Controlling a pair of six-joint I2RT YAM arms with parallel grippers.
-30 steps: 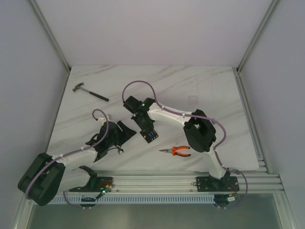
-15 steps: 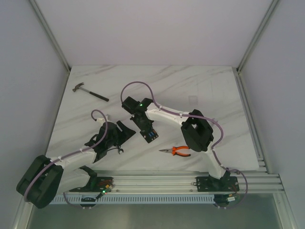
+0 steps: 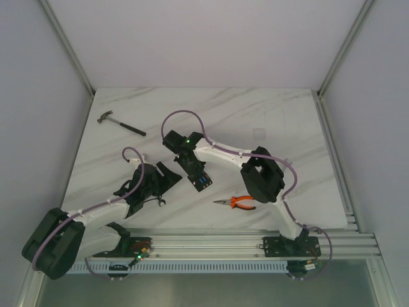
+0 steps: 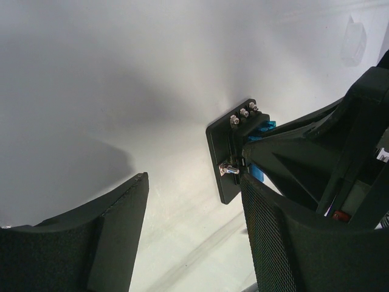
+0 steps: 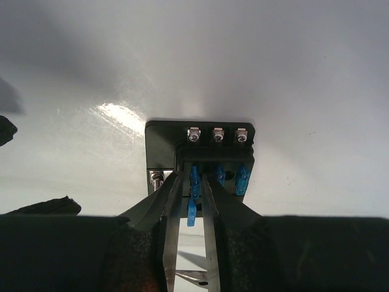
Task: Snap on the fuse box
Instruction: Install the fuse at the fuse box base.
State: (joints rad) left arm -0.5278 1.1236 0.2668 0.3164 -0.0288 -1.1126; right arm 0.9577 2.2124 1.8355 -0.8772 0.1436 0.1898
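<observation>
Top view: white marbled surface [image 3: 255, 109], both arms reaching in toward left of centre. The fuse box [image 3: 201, 181] lies flat there, blue fuses showing at its near end. The right end effector [image 3: 193, 167] is down on its far end, fingertips over the face. The left end effector [image 3: 165, 182] sits just beside the box on its left, not touching as far as can be seen. A hammer [image 3: 121, 124] lies well apart at the far left, orange-handled pliers [image 3: 236, 203] near the box on its near right, and a small clear piece [image 3: 259, 133] further back. Left wrist view: the left end effector [image 4: 194, 182] is spread wide, with mostly bare surface in the gap. The fuse box [image 4: 234, 152] is seen nearly edge-on past the right-hand finger, with screw heads along one edge. The right arm's fingers [image 4: 292, 149] come down onto it from the right. Right wrist view: the fuse box [image 5: 200, 143] is straight ahead, with three screws along its far edge and blue fuses seated in the slots. The right end effector [image 5: 193, 177] shows only a narrow gap, tips at the box face. One blue fuse [image 5: 191, 212] hangs in that gap; cannot tell whether it is pinched.
</observation>
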